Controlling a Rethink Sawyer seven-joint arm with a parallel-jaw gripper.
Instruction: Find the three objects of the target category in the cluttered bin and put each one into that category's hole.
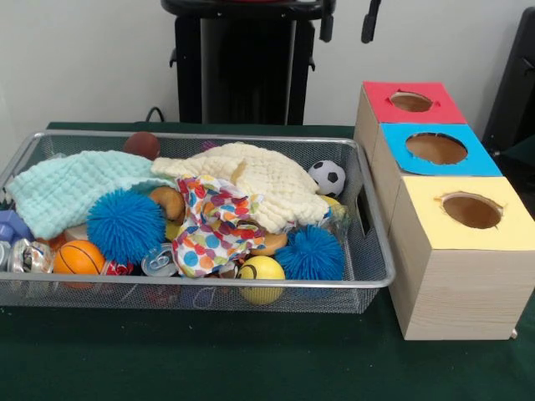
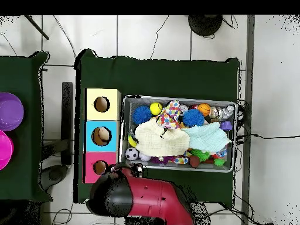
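Observation:
A wire mesh bin (image 1: 374, 276) (image 2: 237, 135) holds a heap of toys. A soccer ball (image 1: 327, 177), an orange basketball (image 1: 78, 257), a yellow ball (image 1: 262, 269), a brown ball (image 1: 142, 144) and two blue spiky balls (image 1: 125, 224) (image 1: 311, 253) show among a mint cloth (image 1: 71, 188), a cream cloth (image 1: 259, 188) and a dotted cloth (image 1: 213, 230). Beside the bin stand a red-topped box (image 1: 414, 113), a blue-topped box (image 1: 468, 163) and a yellow-topped box (image 1: 435, 225), each with a round hole. My gripper (image 1: 348, 23) (image 2: 130, 169) is drawn back above the bin's corner next to the red box.
Drink cans (image 1: 159, 261) and a crushed silver can (image 1: 29, 255) lie at the bin's front left, and a blue block (image 1: 10, 225) sits at its left end. Purple and pink bowls (image 2: 9, 111) stand on a separate table. Green cloth (image 1: 209, 359) covers the table.

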